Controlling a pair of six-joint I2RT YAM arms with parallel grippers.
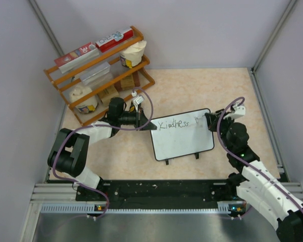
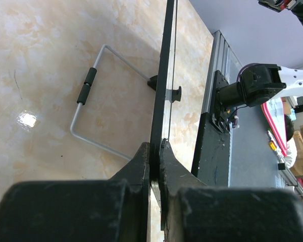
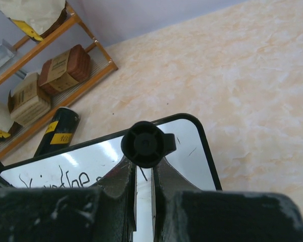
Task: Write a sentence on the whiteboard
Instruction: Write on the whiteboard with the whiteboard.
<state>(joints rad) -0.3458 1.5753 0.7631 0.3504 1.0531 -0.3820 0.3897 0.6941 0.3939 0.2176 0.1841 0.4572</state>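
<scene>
The whiteboard [image 1: 184, 143] stands tilted on its two black feet at mid table. The sentence [image 1: 173, 124] reads "Kindness" along the board's top. My left gripper [image 1: 144, 124] is shut on the board's left edge. In the left wrist view the thin black frame [image 2: 161, 91] runs straight out from between the shut fingers [image 2: 141, 164]. At the board's upper right corner my right gripper [image 1: 206, 121] is shut on a black marker [image 3: 144, 143], seen end-on over the white surface [image 3: 189, 156]. A short stroke shows just below it. Letters [image 3: 65, 179] lie to its left.
A wooden rack [image 1: 98, 70] with boxes, a tube and bags stands at the back left. The board's wire stand [image 2: 88, 103] rests on the beige tabletop behind it. Grey walls close in both sides, and a black and metal rail [image 1: 156, 194] runs along the near edge.
</scene>
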